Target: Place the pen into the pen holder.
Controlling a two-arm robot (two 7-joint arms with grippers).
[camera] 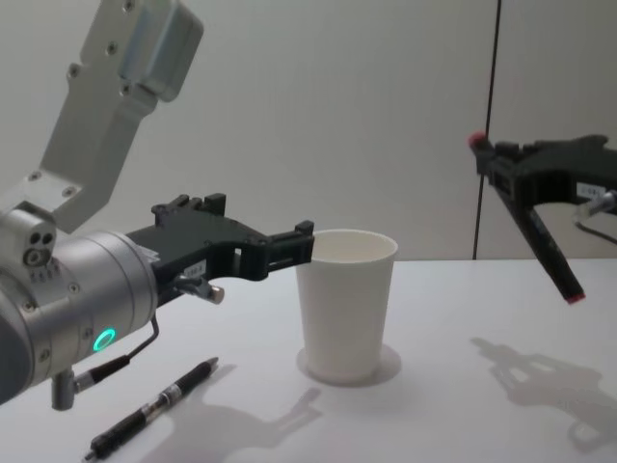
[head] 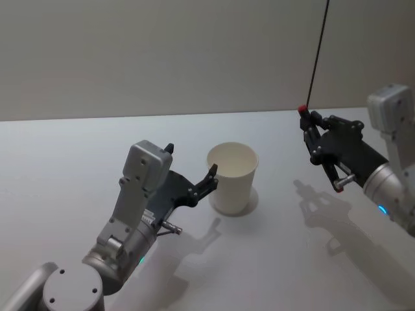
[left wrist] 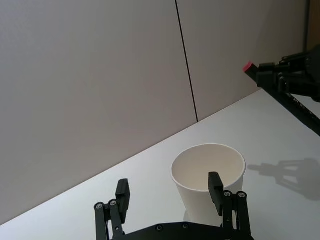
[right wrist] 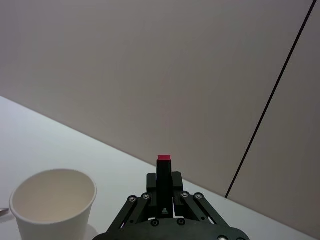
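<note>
While the right gripper [head: 310, 126] clamped the pen [camera: 545, 241] aloft, well right of the cup [head: 232, 178], the cup stood empty; the left gripper [left wrist: 169, 185] gaped, holding nothing, at its rim; moving across and dropping in were not yet done

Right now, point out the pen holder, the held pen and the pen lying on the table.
pen holder [camera: 347, 318], chest view, its side wall.
held pen [camera: 548, 253], chest view, lower barrel.
lying pen [camera: 154, 406], chest view, mid-barrel.
</note>
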